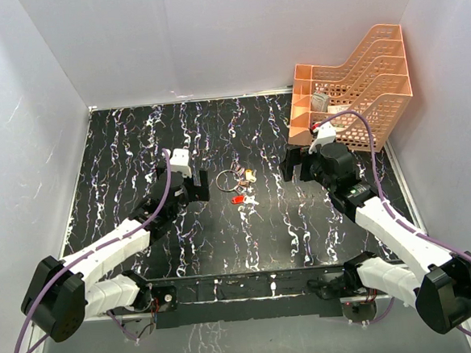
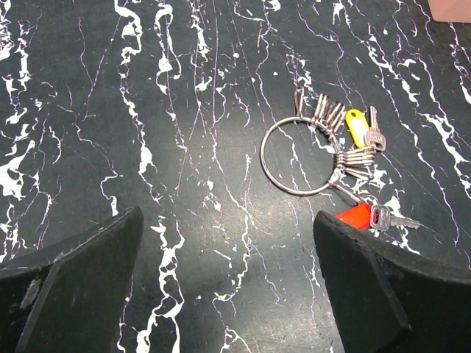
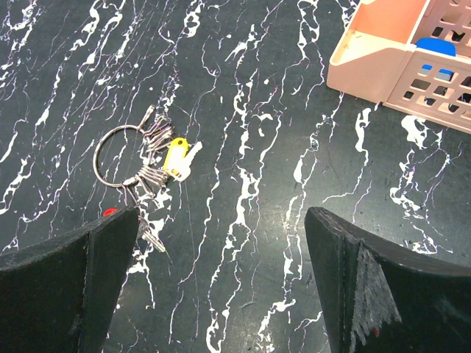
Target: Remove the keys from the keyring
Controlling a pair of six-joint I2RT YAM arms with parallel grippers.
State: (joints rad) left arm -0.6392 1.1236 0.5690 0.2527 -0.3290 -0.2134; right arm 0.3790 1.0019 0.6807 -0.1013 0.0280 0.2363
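The silver keyring (image 1: 227,178) lies flat on the black marbled table, midway between the two arms. It shows in the left wrist view (image 2: 274,173) and the right wrist view (image 3: 103,147). A yellow-headed key (image 2: 356,126) (image 3: 175,157) and a red-headed key (image 2: 355,218) (image 1: 238,199) hang on it by small metal clips. My left gripper (image 1: 194,188) is open and empty, left of the ring. My right gripper (image 1: 294,166) is open and empty, right of the ring. In the right wrist view the left finger hides most of the red key.
An orange mesh tray (image 1: 357,95) stands at the back right, close behind my right gripper, with small items inside; its corner shows in the right wrist view (image 3: 383,66). White walls enclose the table.
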